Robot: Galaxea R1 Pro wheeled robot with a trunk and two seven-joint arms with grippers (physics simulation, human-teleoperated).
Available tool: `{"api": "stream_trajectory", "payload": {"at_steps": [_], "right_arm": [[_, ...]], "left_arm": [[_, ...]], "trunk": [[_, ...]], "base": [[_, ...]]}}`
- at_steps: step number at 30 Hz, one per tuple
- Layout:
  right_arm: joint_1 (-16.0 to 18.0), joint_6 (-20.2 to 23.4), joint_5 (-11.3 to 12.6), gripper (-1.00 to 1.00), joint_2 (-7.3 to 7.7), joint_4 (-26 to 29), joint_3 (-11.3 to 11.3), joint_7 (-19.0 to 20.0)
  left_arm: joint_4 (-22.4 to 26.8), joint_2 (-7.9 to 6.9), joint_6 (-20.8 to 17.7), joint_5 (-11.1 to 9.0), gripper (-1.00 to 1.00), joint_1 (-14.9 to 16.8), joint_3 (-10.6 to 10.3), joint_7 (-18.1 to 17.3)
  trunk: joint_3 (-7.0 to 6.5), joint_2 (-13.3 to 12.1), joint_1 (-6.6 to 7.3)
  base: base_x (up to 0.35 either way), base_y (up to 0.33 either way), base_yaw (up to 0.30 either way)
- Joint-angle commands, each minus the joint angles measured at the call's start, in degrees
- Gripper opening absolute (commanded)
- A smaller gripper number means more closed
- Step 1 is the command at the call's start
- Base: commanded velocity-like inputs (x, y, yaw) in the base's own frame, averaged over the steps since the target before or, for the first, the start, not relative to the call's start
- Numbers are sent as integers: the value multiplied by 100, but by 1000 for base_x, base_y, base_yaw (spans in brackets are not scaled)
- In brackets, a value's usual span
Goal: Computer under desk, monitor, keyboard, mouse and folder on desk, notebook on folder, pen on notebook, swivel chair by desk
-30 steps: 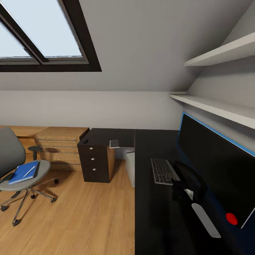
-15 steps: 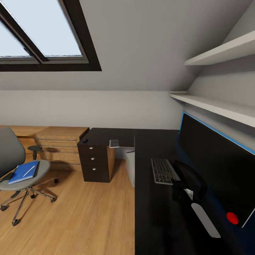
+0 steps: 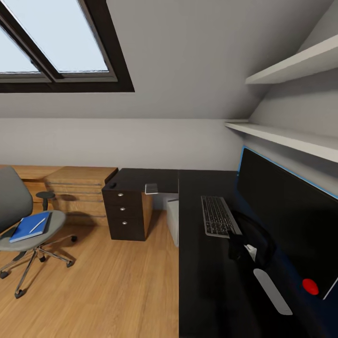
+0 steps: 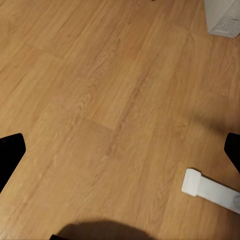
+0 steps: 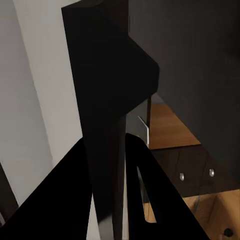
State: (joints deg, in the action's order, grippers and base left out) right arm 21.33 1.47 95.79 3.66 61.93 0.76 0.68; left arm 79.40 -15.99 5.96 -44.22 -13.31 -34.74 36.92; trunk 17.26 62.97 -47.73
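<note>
Folder [image 3: 31,226] lies lower left on the swivel chair [image 3: 28,230] seat, pen [image 3: 37,225] on it; approach squarely, left gripper [image 4: 120,150] fingers spread; right gripper's state I cannot tell.

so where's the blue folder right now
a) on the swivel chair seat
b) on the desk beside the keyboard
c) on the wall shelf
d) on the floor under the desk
a: the head view shows the blue folder lying flat on the grey seat of the swivel chair, with a thin white pen on top of it, well away from the desk.
</note>
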Motion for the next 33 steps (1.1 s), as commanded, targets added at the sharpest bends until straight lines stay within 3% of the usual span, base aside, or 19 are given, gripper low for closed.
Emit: {"api": "stream_trajectory", "payload": {"at_steps": [1, 33], "right_arm": [[3, 2, 67, -100, 4, 1, 9, 36], [3, 3, 63, -100, 7, -5, 47, 48]], "left_arm": [[6, -6, 54, -60, 100, 4, -16, 18], [6, -1, 54, -60, 100, 4, -16, 26]], "trunk": [[24, 46, -23], [599, 1329, -726]], "base": [[0, 0, 0], [0, 0, 0]]}}
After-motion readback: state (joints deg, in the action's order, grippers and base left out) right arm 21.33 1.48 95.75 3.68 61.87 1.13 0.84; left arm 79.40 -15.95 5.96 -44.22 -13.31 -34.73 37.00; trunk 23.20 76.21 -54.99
